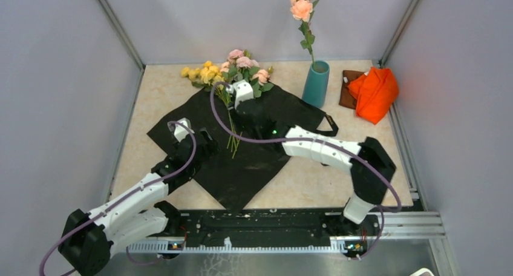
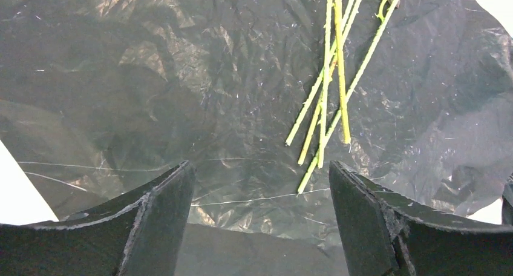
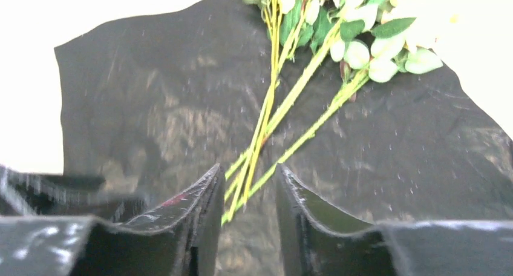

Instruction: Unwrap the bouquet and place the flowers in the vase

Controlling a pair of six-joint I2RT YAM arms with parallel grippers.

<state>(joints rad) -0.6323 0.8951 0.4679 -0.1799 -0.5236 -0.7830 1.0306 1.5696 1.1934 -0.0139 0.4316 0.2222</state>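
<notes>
Lying spread flat on the table [image 1: 302, 185], the black wrapping sheet [image 1: 254, 167] carried the flowers [image 1: 239, 67], blossoms at its far edge, stems [image 3: 266, 118] pointing near. The right gripper [image 3: 248, 173] straddled those stems, jaws close-set yet apart, not visibly pinching. The left gripper [image 2: 260, 173] hung over bare sheet, jaws wide and empty. The vase [image 1: 316, 85] stood upright off the sheet's far right corner, beside an orange cloth [image 1: 375, 93]

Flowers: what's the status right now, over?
Left tool open, empty, over the black wrap. Right tool open, straddling the flower stems. Flowers lie unwrapped, not yet in the vase. Peach rose already occupies it.
</notes>
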